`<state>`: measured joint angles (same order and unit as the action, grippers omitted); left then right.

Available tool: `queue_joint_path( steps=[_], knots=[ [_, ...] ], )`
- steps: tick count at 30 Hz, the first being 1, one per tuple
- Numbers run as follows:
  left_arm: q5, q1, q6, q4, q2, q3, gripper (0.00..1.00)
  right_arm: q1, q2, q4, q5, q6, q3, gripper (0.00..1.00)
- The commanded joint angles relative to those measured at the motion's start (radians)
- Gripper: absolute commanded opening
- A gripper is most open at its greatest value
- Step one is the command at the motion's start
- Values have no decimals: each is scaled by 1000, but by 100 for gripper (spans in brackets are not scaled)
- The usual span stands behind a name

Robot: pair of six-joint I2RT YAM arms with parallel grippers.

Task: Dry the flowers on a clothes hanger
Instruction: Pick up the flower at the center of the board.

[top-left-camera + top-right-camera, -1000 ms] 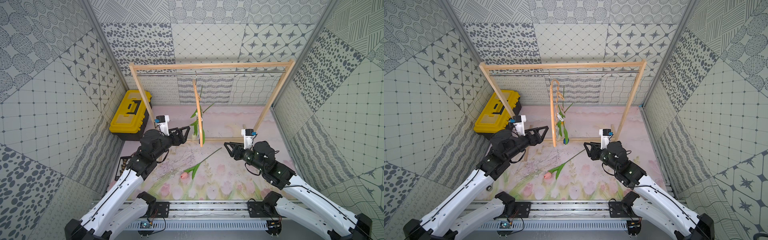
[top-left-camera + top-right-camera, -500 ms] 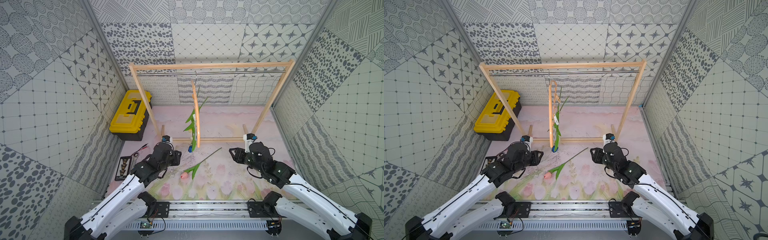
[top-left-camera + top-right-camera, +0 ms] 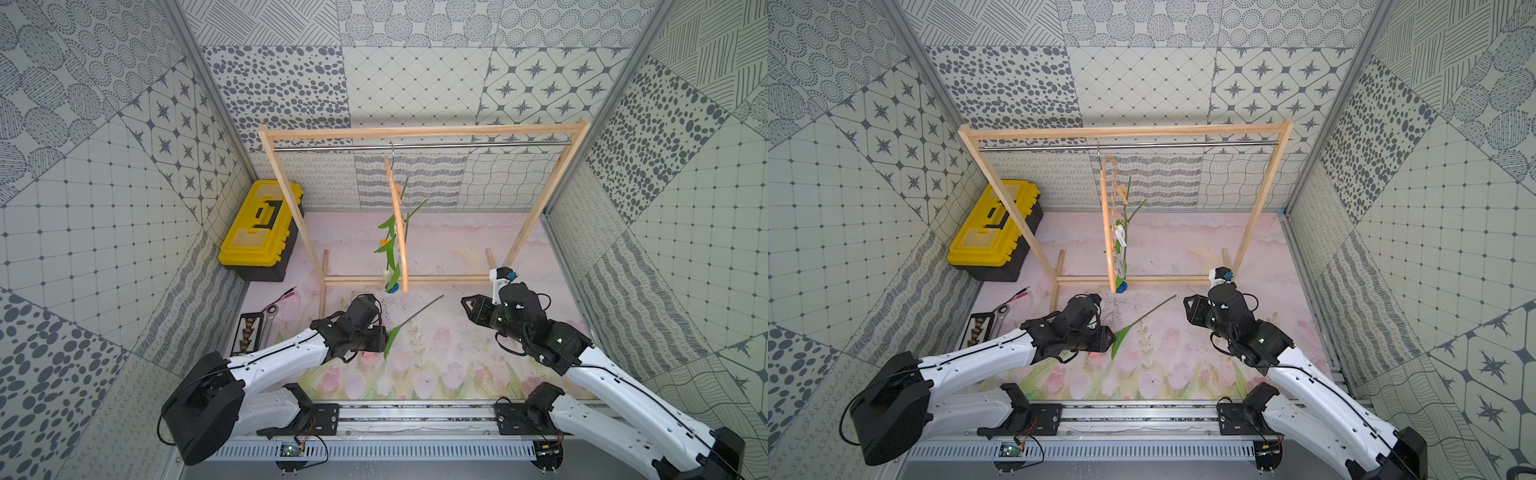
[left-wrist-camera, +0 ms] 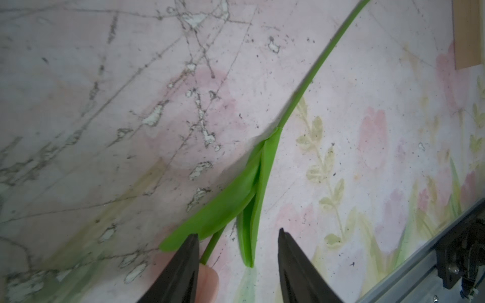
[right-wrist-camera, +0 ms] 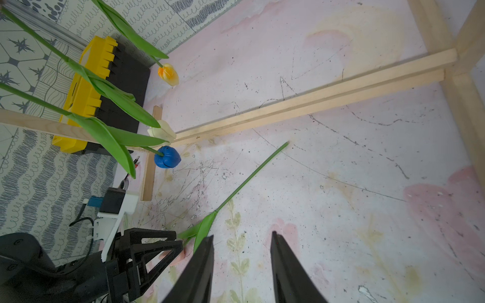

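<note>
**Pink tulip flat on the mat, left claw straddling its head end**

From my station I see the pink tulip (image 3: 412, 317) lying on the flowered mat (image 3: 457, 365). Its long axis runs on a diagonal. The head is at the near end under my left arm, and the bare cut end points away toward the far right, short of the wooden rack's (image 3: 415, 133) base rail.

The left gripper (image 4: 237, 232) sits low over the head end with its jaws standing apart, clamped on nothing. In the left wrist view the stem passes just beside one finger (image 4: 181, 267), the pink head shows next to that finger, and a leaf tip lies in the gap.

The right gripper (image 5: 242, 234) is off to the side of the stem, well apart from it. Its jaws are moderately parted with only bare mat between them.

The clothes hanger (image 3: 400, 232) hangs by its hook from the steel rod (image 3: 457, 145), turned nearly edge-on to the top camera. Three flowers are on it with their stems running upward and heads down: the yellow tulip (image 5: 168, 74), the cream tulip (image 5: 162, 131) and the blue tulip (image 5: 167, 157), lowest.

A yellow toolbox (image 3: 259, 224) sits against the left wall.
</note>
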<state>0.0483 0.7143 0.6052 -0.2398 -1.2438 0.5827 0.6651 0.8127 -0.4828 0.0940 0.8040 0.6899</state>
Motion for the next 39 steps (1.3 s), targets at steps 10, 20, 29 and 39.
queue_joint_path(
  steps=[10,20,29,39],
  knots=[
    [-34,61,-206,168,-285,171,49,-18,-21,7,-22,0,-13,39],
    [-47,77,-283,210,-431,252,33,-25,-30,-2,-35,-2,-14,35],
    [-97,80,-290,263,-384,250,48,-26,-42,-23,-34,0,-10,35],
    [-31,80,-372,307,-512,332,32,-30,-40,-23,-37,11,-4,34]
  ],
)
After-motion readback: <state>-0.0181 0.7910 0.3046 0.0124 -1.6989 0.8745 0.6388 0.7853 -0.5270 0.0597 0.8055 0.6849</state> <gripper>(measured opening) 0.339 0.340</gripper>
